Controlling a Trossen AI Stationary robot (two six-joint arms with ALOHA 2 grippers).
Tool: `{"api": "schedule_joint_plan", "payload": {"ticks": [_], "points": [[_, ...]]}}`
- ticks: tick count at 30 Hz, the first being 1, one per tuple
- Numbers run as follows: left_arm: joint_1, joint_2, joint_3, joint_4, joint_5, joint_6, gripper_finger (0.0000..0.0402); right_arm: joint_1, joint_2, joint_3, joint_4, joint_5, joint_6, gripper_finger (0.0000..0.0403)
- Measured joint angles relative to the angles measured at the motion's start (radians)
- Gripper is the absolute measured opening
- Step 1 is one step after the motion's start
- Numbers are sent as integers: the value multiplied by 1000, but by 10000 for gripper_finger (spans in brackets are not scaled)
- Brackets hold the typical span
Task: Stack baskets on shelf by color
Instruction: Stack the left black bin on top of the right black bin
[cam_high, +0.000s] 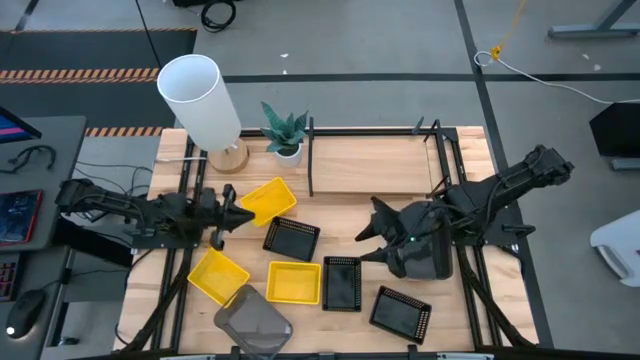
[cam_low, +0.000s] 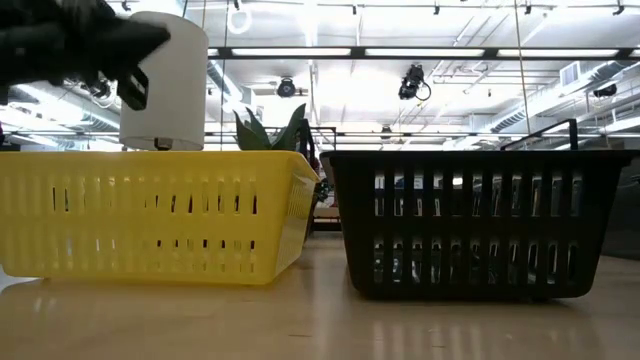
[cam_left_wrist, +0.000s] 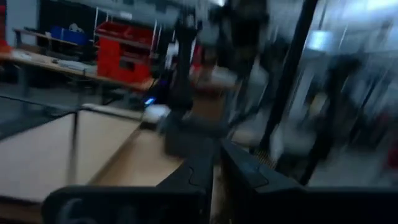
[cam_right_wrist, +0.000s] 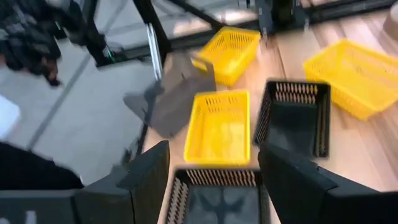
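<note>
Light wood table (cam_high: 450, 300), perforated rectangular plastic baskets scattered, black basket (cam_high: 342, 283) long axis front-to-back, right gripper (cam_high: 368, 245) spread, empty, left gripper (cam_high: 243, 215) state unclear.

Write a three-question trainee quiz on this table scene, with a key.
1. How many yellow baskets are visible in the high view?
2. True or false: the shelf already holds a basket.
3. The right gripper is: A) shut on a black basket, B) open above the table, C) out of view.

Key: 1. Three. 2. False; its board is bare. 3. B; the right wrist view shows its fingers apart over a black basket.
</note>
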Motion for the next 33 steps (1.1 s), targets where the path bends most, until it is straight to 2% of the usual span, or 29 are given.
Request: {"api": "schedule_joint_plan", "payload": {"ticks": [3,5,12,16,20,26,33], "points": [[-1,-1,0,116,-1,-189,32,-9,-7,32,3,-9,52,250],[-1,0,0,185,0,-258,29,-14,-7,65,-4,-36,59,250],[-1,0,0,385,-1,-185,29,-45,-7,96,-54,-64,30,250],[-1,0,0,456,-2,-252,33,-76,-7,82,-26,-44,2,249],[-1,1,0,454,-2,-434,29,-131,-1,75,12,-5,-14,249],[-2,5,0,341,9,-696,21,-182,32,74,65,107,90,249],[-2,5,1,270,78,-775,22,-186,103,74,161,102,195,249]]}}
